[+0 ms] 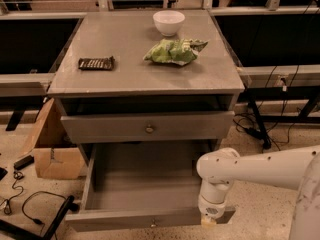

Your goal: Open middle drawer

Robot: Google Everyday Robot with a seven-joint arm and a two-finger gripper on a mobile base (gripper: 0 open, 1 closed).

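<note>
The middle drawer (pixel 150 184) is grey and stands pulled far out below the upper drawer. Its empty inside shows, and its front (pixel 125 219) carries a small brass knob (pixel 152 224). My gripper (pixel 208 221) points down at the right end of that front, under the white wrist (pixel 215 194). The white arm (pixel 270 166) comes in from the right. The upper drawer front (pixel 100 129) with its brass knob (pixel 149 129) sits just under the cabinet top, with a dark gap above it. Any front below the open drawer is hidden.
On the cabinet top (pixel 125 79) lie a white bowl (pixel 168 22), a green chip bag (pixel 172 51) and a dark snack bar (pixel 96 63). A cardboard box (pixel 52 151) and cables (pixel 30 209) are on the floor at the left. Cables and table legs (pixel 260 124) are at the right.
</note>
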